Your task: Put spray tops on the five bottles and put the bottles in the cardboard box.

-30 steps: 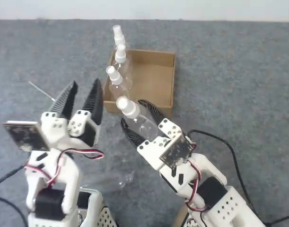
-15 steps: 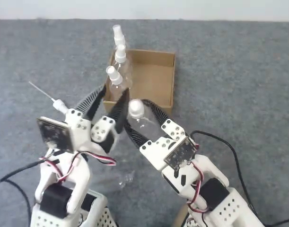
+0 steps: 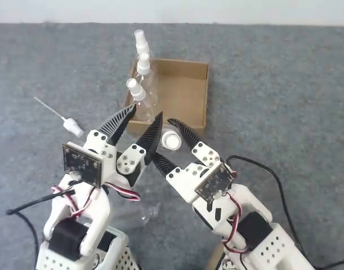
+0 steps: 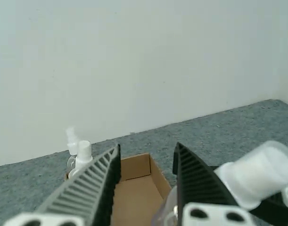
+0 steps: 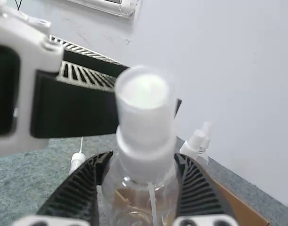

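My right gripper is shut on a clear bottle with a white spray top on its neck, held upright in front of the cardboard box. In the right wrist view the black fingers clamp the bottle's shoulders below the spray top. My left gripper is open just left of it. One of its fingers stands beside the cap, which lies outside the jaws. Three capped bottles stand along the box's left wall.
A loose spray top with a long thin tube lies on the grey carpet left of the arms. A small clear object rests on the carpet between the arm bases. The box's right half is bare cardboard.
The left arm swung right, bringing its open fingers up against the held bottle and uncovering the loose spray top. The bottle tipped more upright in the right gripper.
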Controlling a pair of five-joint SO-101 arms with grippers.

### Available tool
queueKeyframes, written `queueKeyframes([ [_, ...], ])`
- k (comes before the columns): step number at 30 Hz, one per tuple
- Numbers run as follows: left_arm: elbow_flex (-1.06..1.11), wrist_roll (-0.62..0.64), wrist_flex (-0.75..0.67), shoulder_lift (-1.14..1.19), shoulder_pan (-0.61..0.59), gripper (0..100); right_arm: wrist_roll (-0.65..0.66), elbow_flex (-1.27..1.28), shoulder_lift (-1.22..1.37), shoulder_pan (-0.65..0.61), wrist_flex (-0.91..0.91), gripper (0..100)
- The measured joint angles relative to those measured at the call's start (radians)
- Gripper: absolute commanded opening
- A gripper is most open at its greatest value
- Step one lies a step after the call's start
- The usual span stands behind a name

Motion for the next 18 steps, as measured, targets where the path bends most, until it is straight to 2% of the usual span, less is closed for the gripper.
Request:
queueKeyframes([
  [7,-0.025,-0.005,0.006,0.002,-0.014,17,0.0,0.0,0.0,-0.006,0.0,3.3],
  [12,-0.086,-0.005,0.012,0.0,-0.08,17,0.0,0.0,0.0,-0.006,0.0,3.3],
  [18,-0.123,-0.005,0.112,0.0,-0.166,17,0.0,0.0,0.0,-0.006,0.0,3.3],
])
